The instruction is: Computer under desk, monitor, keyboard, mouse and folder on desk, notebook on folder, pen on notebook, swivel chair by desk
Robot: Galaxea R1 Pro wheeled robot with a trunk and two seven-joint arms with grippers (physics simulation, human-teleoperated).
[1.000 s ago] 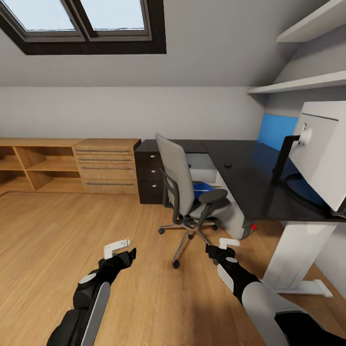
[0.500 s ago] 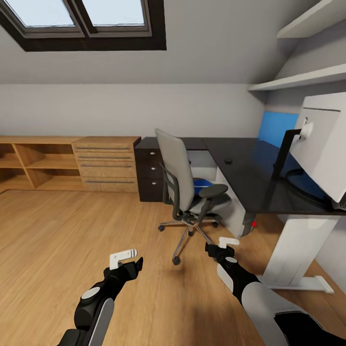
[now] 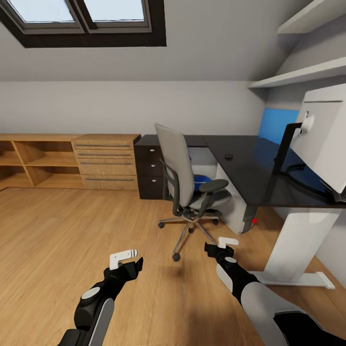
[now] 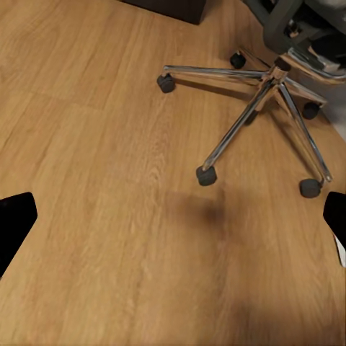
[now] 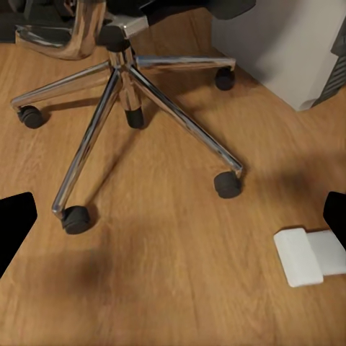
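From the head view, the swivel chair (image 3: 185,187) stands beside the desk (image 3: 254,175), the blue folder (image 3: 202,181) on its seat, the monitor (image 3: 323,139) above; both the left gripper (image 3: 126,259) and right gripper (image 3: 222,246) hang empty, jaws wide; at the wrists, chrome chair legs (image 4: 245,122) sprawl near; rolling closer risks knocking a caster (image 5: 226,184), nudging the chair and spilling the folder.

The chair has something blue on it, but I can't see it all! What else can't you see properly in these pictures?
- The folder, head view: mostly hidden by the swivel chair, its back and armrest.
- The monitor, head view: cut off by the picture's right edge; its screen faces away.
- A small dark thing on the desk, head view: too small to name.
- A red spot under the desk, head view: too small to name.
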